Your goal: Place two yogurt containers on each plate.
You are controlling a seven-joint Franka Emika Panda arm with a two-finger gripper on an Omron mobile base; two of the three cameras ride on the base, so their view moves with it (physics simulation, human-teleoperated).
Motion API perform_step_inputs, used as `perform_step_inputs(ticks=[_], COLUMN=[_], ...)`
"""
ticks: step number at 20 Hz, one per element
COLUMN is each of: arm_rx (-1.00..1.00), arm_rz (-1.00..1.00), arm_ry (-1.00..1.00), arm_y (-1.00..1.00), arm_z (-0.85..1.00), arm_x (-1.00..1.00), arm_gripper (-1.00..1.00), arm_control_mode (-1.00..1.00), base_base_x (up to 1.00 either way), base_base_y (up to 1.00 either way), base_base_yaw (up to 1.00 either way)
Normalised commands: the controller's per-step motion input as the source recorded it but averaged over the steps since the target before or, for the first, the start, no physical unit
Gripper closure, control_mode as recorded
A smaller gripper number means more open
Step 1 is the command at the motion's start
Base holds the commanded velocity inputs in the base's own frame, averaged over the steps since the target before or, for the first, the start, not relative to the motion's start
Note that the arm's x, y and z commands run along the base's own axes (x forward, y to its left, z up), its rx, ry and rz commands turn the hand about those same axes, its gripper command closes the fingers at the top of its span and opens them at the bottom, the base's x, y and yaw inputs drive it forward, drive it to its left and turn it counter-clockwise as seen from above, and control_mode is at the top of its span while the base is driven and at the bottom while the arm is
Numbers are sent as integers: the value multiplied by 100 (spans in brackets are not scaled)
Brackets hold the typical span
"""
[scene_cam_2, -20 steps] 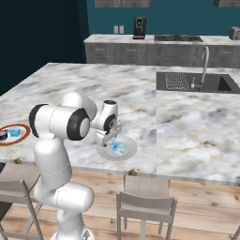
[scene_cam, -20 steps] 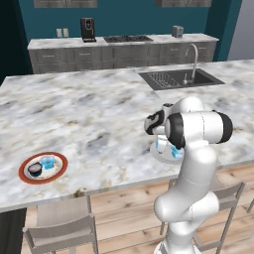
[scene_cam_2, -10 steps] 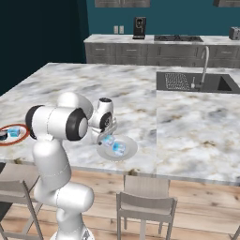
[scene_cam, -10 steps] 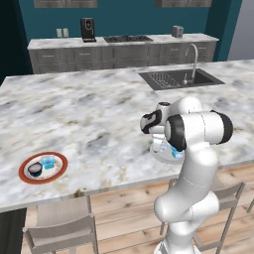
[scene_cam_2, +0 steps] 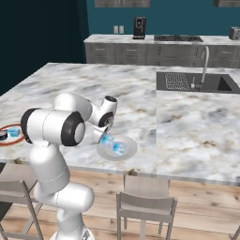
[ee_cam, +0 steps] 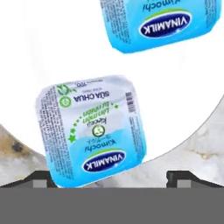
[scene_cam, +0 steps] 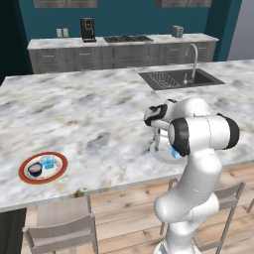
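So both blue yogurt containers, one (ee_cam: 94, 129) close under the hand and the other (ee_cam: 159, 22) at about 4 o'clock from it, are now sitting on the plain white plate (scene_cam_2: 117, 149) at the near edge of the tabletop (scene_cam: 89, 109). Compared with a second ago the fingers (ee_cam: 41, 178) have spread a touch wider, about as far as they go, and hold nothing; the cup below looks let go. Way over at 9 o'clock, the orange-rimmed plate (scene_cam: 25, 166) has a black cup (scene_cam: 34, 169) and a blue one (scene_cam: 48, 162). I'd say that's two per plate, basically done.
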Motion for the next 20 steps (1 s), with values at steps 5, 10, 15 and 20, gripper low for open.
perform_step_inputs(ticks=[5, 10, 15, 20], arm_rx=[3, 0, -3, -6], arm_rz=[28, 49, 67, 69], arm_ry=[-2, 0, -8, -26], arm_y=[28, 8, 1, 0], arm_z=[22, 26, 29, 30], arm_x=[-1, -58, -71, -69], arm_gripper=[-100, -100, -100, -100], arm_control_mode=[-100, -100, -100, -100], base_base_x=[0, 0, 0, 0], base_base_y=[0, 0, 0, 0], base_base_yaw=[0, 0, 0, 0])
